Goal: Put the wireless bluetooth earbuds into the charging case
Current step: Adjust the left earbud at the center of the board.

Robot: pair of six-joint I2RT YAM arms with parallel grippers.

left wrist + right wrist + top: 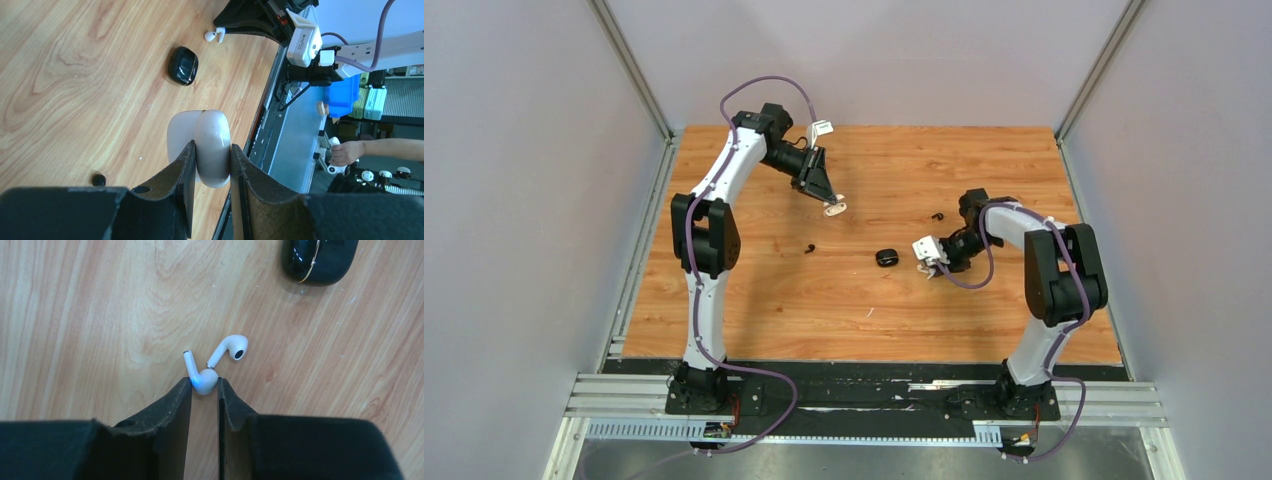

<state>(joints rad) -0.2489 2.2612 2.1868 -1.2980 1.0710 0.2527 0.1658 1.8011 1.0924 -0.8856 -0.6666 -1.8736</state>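
Note:
My left gripper point(212, 150) is shut on a white charging case point(212, 127), held above the table at the back left point(834, 208). Two rounded white halves of it show side by side. At the table's middle, my right gripper point(204, 386) has its fingertips pressed on both sides of the head of a white earbud point(199, 371) that lies on the wood. A second white earbud point(229, 349) lies just beyond it, touching it. One black earbud point(810, 249) lies left of centre and another point(938, 215) lies behind my right gripper point(932, 268).
A shut black case point(886, 257) sits on the wooden table point(754, 300) just left of my right gripper, and also shows in the right wrist view as the black case point(319, 257). Grey walls close in the left, right and back sides.

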